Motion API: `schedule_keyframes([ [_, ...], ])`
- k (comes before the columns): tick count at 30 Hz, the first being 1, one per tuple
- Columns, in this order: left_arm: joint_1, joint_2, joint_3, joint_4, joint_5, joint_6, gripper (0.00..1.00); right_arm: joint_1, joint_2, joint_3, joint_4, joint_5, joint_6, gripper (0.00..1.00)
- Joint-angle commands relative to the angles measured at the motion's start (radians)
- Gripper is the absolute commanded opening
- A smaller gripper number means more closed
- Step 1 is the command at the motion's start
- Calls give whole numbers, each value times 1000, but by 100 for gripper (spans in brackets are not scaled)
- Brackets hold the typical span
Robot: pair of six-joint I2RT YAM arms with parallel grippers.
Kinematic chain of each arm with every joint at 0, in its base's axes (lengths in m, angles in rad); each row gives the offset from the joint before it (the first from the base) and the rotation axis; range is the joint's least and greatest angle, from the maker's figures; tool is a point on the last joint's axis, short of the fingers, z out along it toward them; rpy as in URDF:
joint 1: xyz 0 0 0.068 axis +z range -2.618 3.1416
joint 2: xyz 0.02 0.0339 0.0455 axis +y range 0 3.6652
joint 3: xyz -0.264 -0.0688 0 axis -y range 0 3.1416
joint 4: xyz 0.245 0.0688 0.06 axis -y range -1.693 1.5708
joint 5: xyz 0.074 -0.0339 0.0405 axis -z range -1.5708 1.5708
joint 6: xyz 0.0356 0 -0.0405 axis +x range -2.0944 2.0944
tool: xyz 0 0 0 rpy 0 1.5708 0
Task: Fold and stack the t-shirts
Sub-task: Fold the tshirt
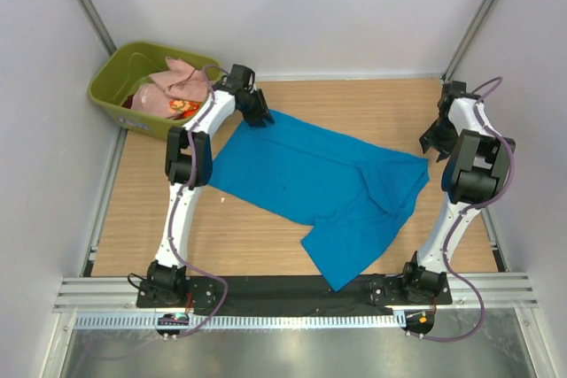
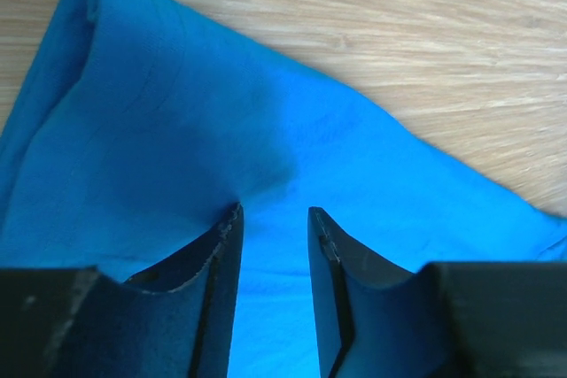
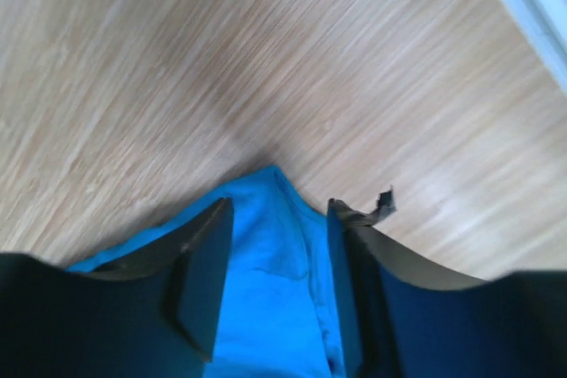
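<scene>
A bright blue t-shirt [image 1: 301, 179] lies spread flat and slantwise across the wooden table. My left gripper [image 1: 260, 112] hovers at its far left corner. In the left wrist view the left gripper [image 2: 275, 210] is open, and the blue cloth [image 2: 177, 130] lies under the gap. My right gripper [image 1: 434, 143] is at the shirt's right corner. In the right wrist view the right gripper [image 3: 279, 205] is open too, with the pointed corner of blue cloth [image 3: 275, 254] showing between the jaws. A pale pink t-shirt [image 1: 173, 84] and a red-orange patterned one [image 1: 183, 109] sit bunched in the tub.
The olive-green tub [image 1: 111, 77] stands at the far left corner, just behind the left arm. White walls and a metal frame close in the table on three sides. Bare wood [image 1: 354, 104] shows behind the shirt, and more at the front left [image 1: 142, 236].
</scene>
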Motion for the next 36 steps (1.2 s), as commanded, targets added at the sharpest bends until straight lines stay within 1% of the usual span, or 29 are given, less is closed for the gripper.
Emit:
schedule_keyframes([
  [1,32,-134,-13,-74,-42,20,38,41,-46,116,-147,101,-48,56],
  [2,29,-152,-41,-78,-50,25,38,53,-84,113,-163,130,-54,58],
  [4,26,-211,-76,-78,-57,31,37,91,-129,78,-187,121,-60,59],
  [6,20,-269,-143,-87,-61,34,36,119,-198,35,-188,72,-54,59],
  [8,9,-312,-205,-88,-59,42,34,180,-243,-54,-178,19,-51,57],
  [9,5,-330,-269,-86,-58,48,34,206,-291,-88,-159,-36,-51,54],
  [10,-8,-370,-309,-85,-58,56,33,245,-315,-162,-153,-52,-29,52],
  [11,-14,-387,-344,-83,-56,68,33,259,-344,-206,-139,-78,-20,48],
  [12,-20,-401,-380,-78,-51,76,32,265,-397,-252,-97,-149,-12,46],
  [13,-25,-418,-457,-71,-47,80,32,268,-428,-345,-72,-174,10,43],
  [14,-35,-439,-493,-66,-42,86,31,266,-451,-387,-49,-196,18,38],
  [16,-48,-455,-590,-60,-45,103,31,266,-479,-459,-33,-172,20,37],
  [18,-54,-469,-644,-58,-65,122,30,262,-479,-482,-47,-135,3,37],
  [20,-55,-475,-699,-54,-80,132,30,251,-481,-507,-50,-93,-2,40],
  [21,-57,-478,-713,-52,-97,137,29,230,-481,-511,-44,-89,-6,43],
  [23,-55,-473,-736,-55,-107,139,29,208,-471,-527,-30,-90,-6,44],
  [27,-55,-478,-750,-49,-101,132,28,187,-458,-525,-42,-161,-12,42],
  [29,-57,-485,-748,-46,-90,126,27,187,-471,-551,-49,-201,-3,40],
  [30,-58,-489,-744,-48,-88,128,28,188,-491,-563,-59,-245,1,40],
  [34,-60,-510,-727,-58,-76,122,28,188,-556,-634,-75,-271,24,41],
  [36,-58,-519,-721,-63,-73,120,27,188,-569,-651,-76,-279,29,43],
])
